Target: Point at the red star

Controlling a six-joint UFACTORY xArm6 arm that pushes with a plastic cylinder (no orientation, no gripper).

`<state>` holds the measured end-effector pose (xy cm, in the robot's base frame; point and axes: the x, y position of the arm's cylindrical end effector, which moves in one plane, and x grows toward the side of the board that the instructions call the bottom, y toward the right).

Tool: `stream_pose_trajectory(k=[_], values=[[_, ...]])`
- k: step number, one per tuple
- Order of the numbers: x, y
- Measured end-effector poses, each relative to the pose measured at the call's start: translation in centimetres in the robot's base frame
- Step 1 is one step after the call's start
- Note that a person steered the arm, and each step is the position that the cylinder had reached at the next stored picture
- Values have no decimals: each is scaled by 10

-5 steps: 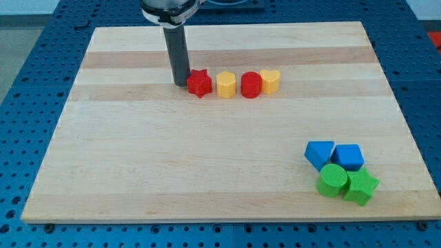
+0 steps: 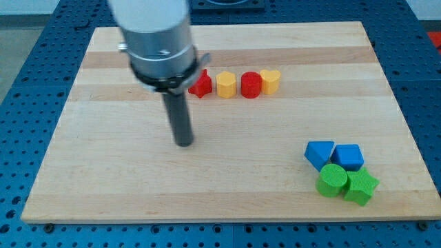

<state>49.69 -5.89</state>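
The red star (image 2: 201, 85) sits on the wooden board (image 2: 103, 172) at the left end of a row near the view's top, partly hidden by the arm's grey body. My tip (image 2: 184, 144) rests on the bare board well below the star and slightly to its left, apart from every block.
Right of the star in the row are a yellow hexagon (image 2: 226, 85), a red cylinder (image 2: 251, 85) and a yellow heart (image 2: 270, 80). At the lower right, two blue blocks (image 2: 320, 153) (image 2: 349, 156), a green cylinder (image 2: 333, 180) and a green star (image 2: 362, 187) cluster together.
My tip has moved from right beside the red star's left side toward the view's bottom, away from it. No block has moved.
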Motion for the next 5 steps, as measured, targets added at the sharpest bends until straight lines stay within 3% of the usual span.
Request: stream_pose_trajectory(k=[3,5], values=[[0,47],[-20,-28]])
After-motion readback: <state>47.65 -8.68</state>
